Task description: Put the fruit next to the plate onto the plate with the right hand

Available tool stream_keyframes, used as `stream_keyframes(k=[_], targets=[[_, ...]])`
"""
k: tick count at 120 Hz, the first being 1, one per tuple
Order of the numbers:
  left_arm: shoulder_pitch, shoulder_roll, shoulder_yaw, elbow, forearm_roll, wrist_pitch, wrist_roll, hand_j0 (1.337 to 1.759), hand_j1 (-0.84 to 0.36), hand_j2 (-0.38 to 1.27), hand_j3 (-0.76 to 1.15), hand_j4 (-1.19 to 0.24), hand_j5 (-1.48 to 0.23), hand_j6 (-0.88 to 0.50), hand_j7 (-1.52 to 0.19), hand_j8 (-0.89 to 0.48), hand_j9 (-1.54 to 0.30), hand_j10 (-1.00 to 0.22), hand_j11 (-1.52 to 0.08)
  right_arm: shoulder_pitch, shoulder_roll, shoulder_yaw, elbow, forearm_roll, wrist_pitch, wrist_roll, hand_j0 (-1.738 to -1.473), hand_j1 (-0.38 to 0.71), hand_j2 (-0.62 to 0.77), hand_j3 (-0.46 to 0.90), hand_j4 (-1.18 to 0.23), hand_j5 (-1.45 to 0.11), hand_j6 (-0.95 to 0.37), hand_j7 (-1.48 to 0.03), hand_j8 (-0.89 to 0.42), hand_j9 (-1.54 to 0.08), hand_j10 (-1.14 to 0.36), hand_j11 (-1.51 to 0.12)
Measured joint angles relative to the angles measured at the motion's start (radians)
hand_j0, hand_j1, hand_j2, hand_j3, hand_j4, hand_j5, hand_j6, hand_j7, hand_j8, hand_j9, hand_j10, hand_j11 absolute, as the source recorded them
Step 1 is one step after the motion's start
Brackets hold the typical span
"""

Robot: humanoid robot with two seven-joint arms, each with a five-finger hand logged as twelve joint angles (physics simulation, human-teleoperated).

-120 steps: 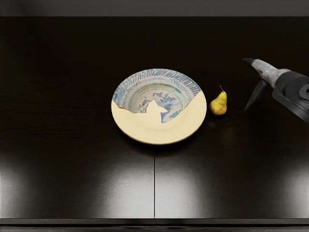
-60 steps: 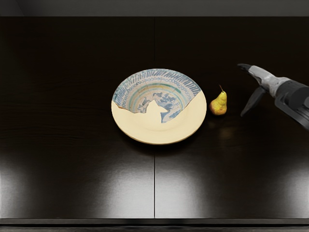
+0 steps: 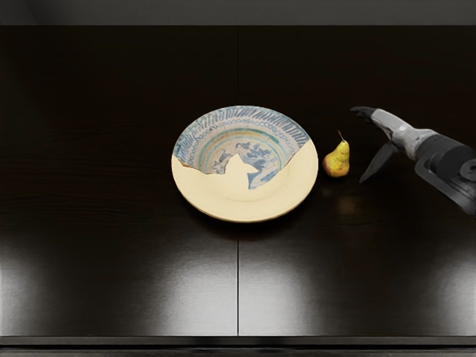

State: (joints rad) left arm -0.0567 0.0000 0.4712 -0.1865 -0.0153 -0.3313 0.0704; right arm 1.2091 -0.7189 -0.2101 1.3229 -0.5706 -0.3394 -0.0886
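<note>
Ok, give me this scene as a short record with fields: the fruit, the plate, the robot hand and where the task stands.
fruit: yellow pear, upright, stem up
fruit location: on the table, just right of the plate, not on it
plate: blue pattern on far half, plain cream on near half, nothing on it
right robot hand: to the right of the pear, fingers spread, holding nothing, not touching the pear
left arm: not in view
task status: pear not yet grasped

Simulated tabletop setup: a glossy dark table [image 3: 119, 260] against a blank grey backdrop [image 3: 238, 11].
</note>
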Motion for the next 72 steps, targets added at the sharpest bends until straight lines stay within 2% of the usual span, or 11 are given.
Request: stream_keyframes(k=[72], targets=[[0.0, 0.0, -0.001, -0.001, 0.0, 0.0, 0.0, 1.658, 0.35, 0.0, 0.0, 0.0, 0.0, 0.0, 0.0, 0.0, 0.0, 0.0, 0.0, -0.043, 0.106, 0.0, -0.071, -0.043, -0.048, 0.033, -1.658, -0.07, -0.04, 0.0, -0.24, -0.31, -0.24, -0.31, -0.24, -0.31, -0.24, -0.31]])
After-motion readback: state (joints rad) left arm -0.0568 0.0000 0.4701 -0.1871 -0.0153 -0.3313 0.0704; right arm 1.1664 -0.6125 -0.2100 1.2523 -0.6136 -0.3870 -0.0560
